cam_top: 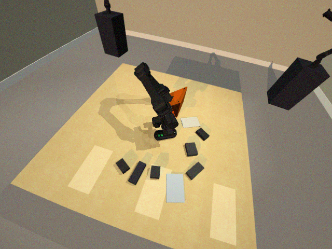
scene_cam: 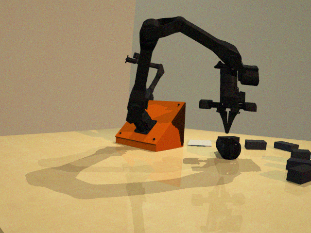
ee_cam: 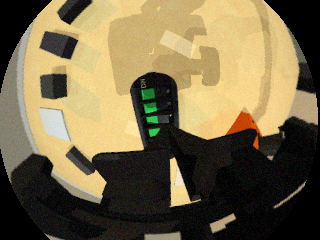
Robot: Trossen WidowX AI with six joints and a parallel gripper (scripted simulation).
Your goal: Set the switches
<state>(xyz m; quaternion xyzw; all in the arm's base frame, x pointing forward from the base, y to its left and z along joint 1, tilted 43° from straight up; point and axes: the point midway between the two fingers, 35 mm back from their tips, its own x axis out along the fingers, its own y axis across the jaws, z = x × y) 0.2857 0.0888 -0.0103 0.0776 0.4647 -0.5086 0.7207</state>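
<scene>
The dark grey controller unit (cam_top: 168,137) (scene_cam: 228,150) (ee_cam: 153,80) sits on the bench with its switches facing up. In the wrist view several green switch ends show in a column on the side marked ON. The switches nearest the fingers are partly or wholly hidden, so not all settings can be read. The underside label is not visible. My gripper (scene_cam: 227,132) (ee_cam: 166,128) is shut with nothing in it. Its fingertips point down, a little above the unit's top in the exterior view.
An orange wedge-shaped stand (cam_top: 179,97) (scene_cam: 160,142) (ee_cam: 243,127) is at the arm's base. A white plate (cam_top: 190,122) (scene_cam: 200,143) lies near it. Several dark blocks (cam_top: 191,149) (scene_cam: 255,144) (ee_cam: 53,86) and a pale blue plate (cam_top: 175,188) (ee_cam: 55,124) lie around the unit.
</scene>
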